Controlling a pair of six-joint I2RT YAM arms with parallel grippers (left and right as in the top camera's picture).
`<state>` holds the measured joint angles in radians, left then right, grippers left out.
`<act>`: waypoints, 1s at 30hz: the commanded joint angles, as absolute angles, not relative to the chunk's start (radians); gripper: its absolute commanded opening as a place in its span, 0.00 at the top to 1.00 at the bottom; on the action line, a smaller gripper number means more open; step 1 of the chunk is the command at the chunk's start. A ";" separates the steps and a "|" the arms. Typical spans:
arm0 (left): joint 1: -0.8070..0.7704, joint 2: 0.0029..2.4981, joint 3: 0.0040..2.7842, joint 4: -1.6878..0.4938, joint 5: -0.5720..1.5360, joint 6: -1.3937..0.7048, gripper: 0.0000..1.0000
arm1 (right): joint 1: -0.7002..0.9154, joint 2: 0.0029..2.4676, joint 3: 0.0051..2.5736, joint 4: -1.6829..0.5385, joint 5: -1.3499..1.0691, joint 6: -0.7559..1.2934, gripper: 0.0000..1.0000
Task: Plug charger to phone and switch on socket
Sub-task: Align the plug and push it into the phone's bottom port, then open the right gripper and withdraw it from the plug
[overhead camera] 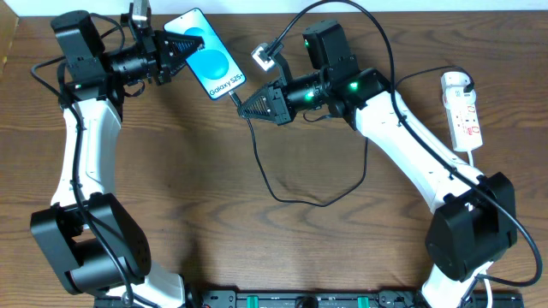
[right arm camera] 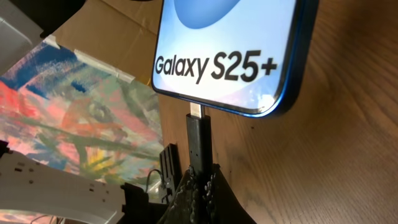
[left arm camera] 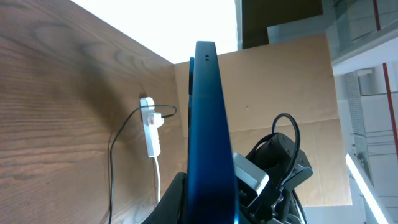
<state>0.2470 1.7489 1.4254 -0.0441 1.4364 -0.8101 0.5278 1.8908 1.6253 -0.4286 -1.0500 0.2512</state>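
Holding the Galaxy S25+ phone near the wooden table's far edge, apparently lifted off it, the left gripper is clamped on its upper end. The white power strip lies well apart to the right, untouched. The right gripper pinches the charger's plug tip, which meets the phone's bottom port with bare metal showing, so probably not fully seated. Pushing off-axis could bend the connector or slide the phone through the left fingers; the slack cable might snag.
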 commanded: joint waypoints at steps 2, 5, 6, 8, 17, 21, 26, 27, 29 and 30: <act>0.247 1.728 1.444 -0.036 1.473 -0.796 0.93 | 0.524 1.863 1.621 -0.425 -1.019 0.277 0.99; 0.247 1.728 1.444 -0.036 1.473 -0.792 0.93 | 0.524 1.863 1.621 -0.417 -1.019 0.279 0.99; 0.247 1.728 1.444 -0.036 1.474 -0.781 0.93 | 0.524 1.863 1.621 -0.409 -1.019 0.287 0.99; 0.247 1.728 1.444 -0.036 1.479 -0.759 0.93 | 0.524 1.863 1.621 -0.392 -1.019 0.301 0.99; 0.244 1.728 1.431 -0.041 1.485 -0.740 0.93 | 0.525 1.863 1.621 -0.351 -1.019 0.329 0.99; 0.236 1.728 1.428 -0.041 1.505 -0.726 0.93 | 0.525 1.863 1.621 -0.345 -1.019 0.330 0.99; 0.216 1.728 1.428 -0.041 1.507 -0.726 0.93 | 0.525 1.863 1.621 -0.332 -1.019 0.338 0.99; 0.211 1.728 1.428 -0.041 1.507 -0.727 0.93 | 0.525 1.863 1.621 -0.330 -1.018 0.342 0.99; 0.199 1.728 1.428 -0.045 1.507 -0.727 0.93 | 0.525 1.863 1.621 -0.324 -1.013 0.345 0.99; 0.194 1.728 1.428 -0.045 1.508 -0.727 0.93 | 0.525 1.863 1.621 -0.323 -1.009 0.345 0.99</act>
